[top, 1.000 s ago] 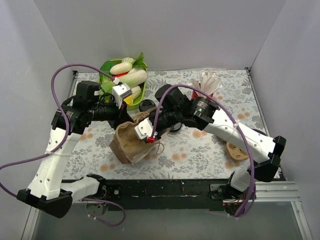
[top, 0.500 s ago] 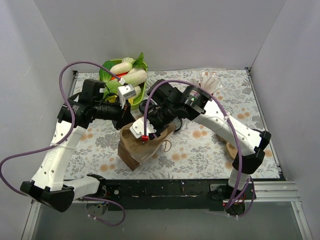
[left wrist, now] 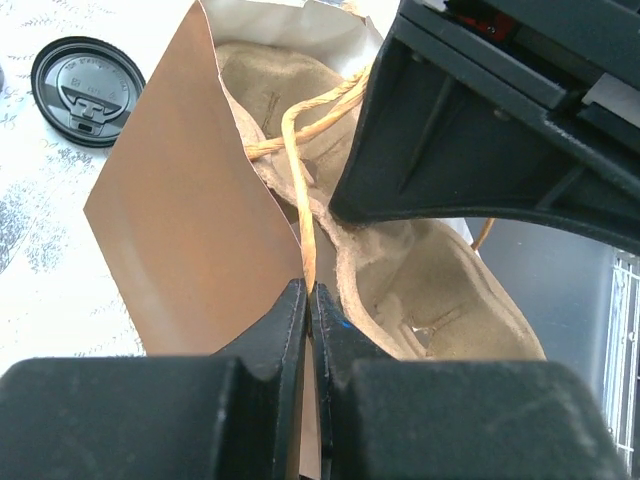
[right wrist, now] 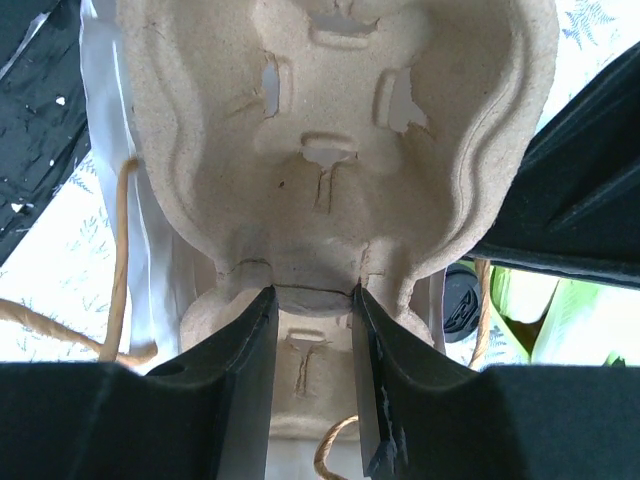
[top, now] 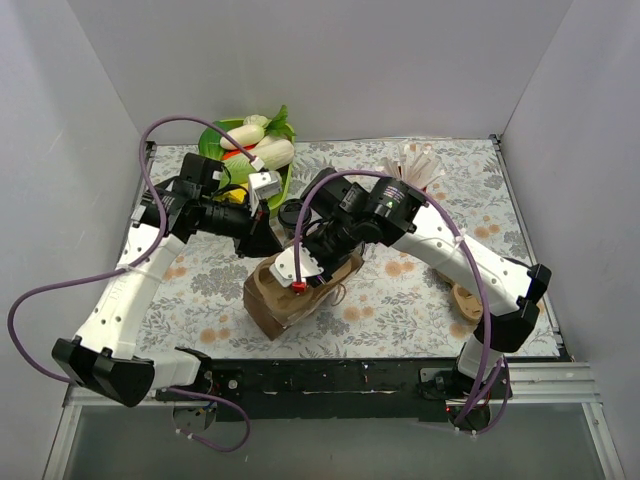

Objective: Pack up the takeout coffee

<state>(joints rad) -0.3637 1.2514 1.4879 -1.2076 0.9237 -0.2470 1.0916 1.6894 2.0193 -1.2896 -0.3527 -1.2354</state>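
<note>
Floral-cloth table [top: 390, 300] across the middle of the overhead view, inside pale walls.

Brown paper bag [top: 285, 305] at lower centre of that view, mouth open and tipped toward the upper right, with both arms meeting over it.

Green bowl [top: 210, 135] heaped with vegetables at upper left, well apart from the bag.

Tan pulp cup carrier [right wrist: 330, 150] partly inside the bag's mouth, filling most of the right wrist view.

Second tan carrier [top: 468, 300] at the right edge of the cloth, half hidden by the right arm.

Red cup [top: 424, 182] of white sticks at upper right.

Right gripper [right wrist: 312, 300] part-way closed, clamped on the carrier's centre ridge, one finger on each side.

Takeout coffee [top: 292, 212] outside the bag, just above its mouth, standing on the cloth beside the bowl's right end; only the round black sip lid showing.

Left gripper [left wrist: 308, 290] pinched tight on the twine handle [left wrist: 300, 190] at the bag's rim, at bottom centre of the left wrist view.
</note>
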